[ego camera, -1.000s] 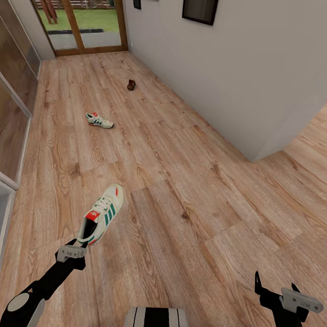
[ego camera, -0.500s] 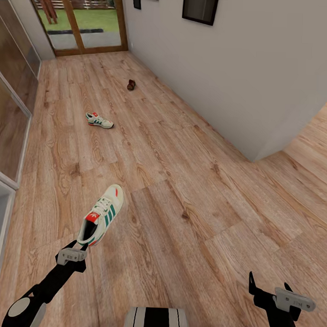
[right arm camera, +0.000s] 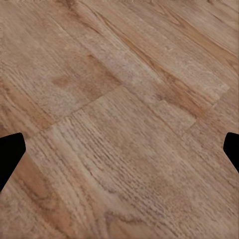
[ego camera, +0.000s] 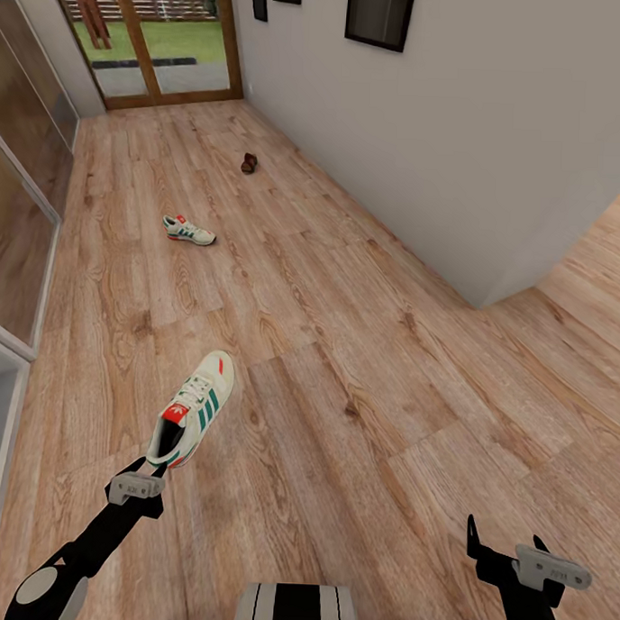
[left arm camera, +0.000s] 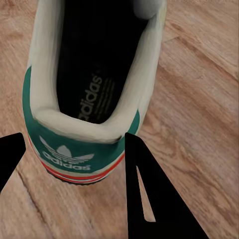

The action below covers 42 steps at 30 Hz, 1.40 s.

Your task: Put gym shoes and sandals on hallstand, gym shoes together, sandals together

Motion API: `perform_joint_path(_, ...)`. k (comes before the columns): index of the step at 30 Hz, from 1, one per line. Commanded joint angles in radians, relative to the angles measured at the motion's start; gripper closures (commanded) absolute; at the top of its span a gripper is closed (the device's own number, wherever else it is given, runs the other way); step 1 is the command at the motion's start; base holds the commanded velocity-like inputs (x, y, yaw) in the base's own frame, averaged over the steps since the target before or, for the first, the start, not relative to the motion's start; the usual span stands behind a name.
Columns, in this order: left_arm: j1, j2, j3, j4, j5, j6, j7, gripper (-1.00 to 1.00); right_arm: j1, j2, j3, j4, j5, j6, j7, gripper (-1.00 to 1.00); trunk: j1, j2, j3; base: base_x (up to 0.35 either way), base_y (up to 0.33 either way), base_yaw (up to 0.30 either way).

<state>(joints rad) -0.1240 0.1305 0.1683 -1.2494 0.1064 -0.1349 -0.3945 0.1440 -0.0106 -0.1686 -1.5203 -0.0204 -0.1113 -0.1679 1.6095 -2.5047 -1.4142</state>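
The near gym shoe [ego camera: 191,409] lies on the corridor floor [ego camera: 344,348], toe pointing away from the robot and slightly toward the white wall, heel toward the left gripper [ego camera: 155,463]. In the left wrist view the left gripper's two dark fingers [left arm camera: 144,194] stand spread on either side of the green heel tab [left arm camera: 74,149]; one finger lies close against the heel's edge, the other stands off to the far side, and whether either touches the shoe cannot be told.

The second gym shoe [ego camera: 188,230] lies farther down the corridor, well apart from the first, on open planks. Beyond it a dark brown sandal [ego camera: 249,162] sits near the foot of the white wall [ego camera: 425,144], toward the glass door [ego camera: 146,37] at the corridor's end.

The planks between the three shoes are bare. Glass panels [ego camera: 16,225] line the left edge of the floor, close beside the near shoe's side of the corridor; the white wall bounds the other edge until it ends at a corner [ego camera: 480,304], where the floor widens to the right.

The right gripper [ego camera: 502,555] hangs over bare floor near the robot, its fingers spread wide with nothing between them.
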Motion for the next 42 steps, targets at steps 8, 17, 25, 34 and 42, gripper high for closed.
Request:
perform_joint_path(8,0.000,0.000,0.001,0.002,0.009,-0.001,-0.004,1.00,0.000,0.000,0.002,0.000,-0.002,-0.003,-0.003,-1.00,0.000,0.000,0.010,0.000,0.000,0.000)
perform_joint_path(17,0.000,0.000,0.000,0.002,0.009,-0.002,-0.004,1.00,-0.001,-0.002,0.002,0.006,0.007,-0.003,0.000,-1.00,0.000,0.000,0.017,0.000,0.000,0.000)
perform_joint_path(25,0.001,-0.006,0.010,-0.026,0.003,-0.004,-0.010,1.00,-0.009,-0.016,0.000,-0.011,0.008,-0.020,-0.003,-1.00,0.000,0.000,0.018,0.000,0.000,0.000)
perform_joint_path(34,0.001,-0.006,0.010,-0.057,0.003,-0.004,-0.010,1.00,-0.009,-0.016,0.000,-0.011,0.008,-0.020,-0.003,-1.00,0.000,0.000,0.018,0.000,0.000,0.000)
perform_joint_path(42,0.001,-0.006,0.010,-0.057,0.003,-0.004,-0.010,1.00,-0.009,-0.016,0.000,-0.011,0.008,-0.020,-0.003,-1.00,0.000,0.000,0.018,0.000,0.000,0.000)
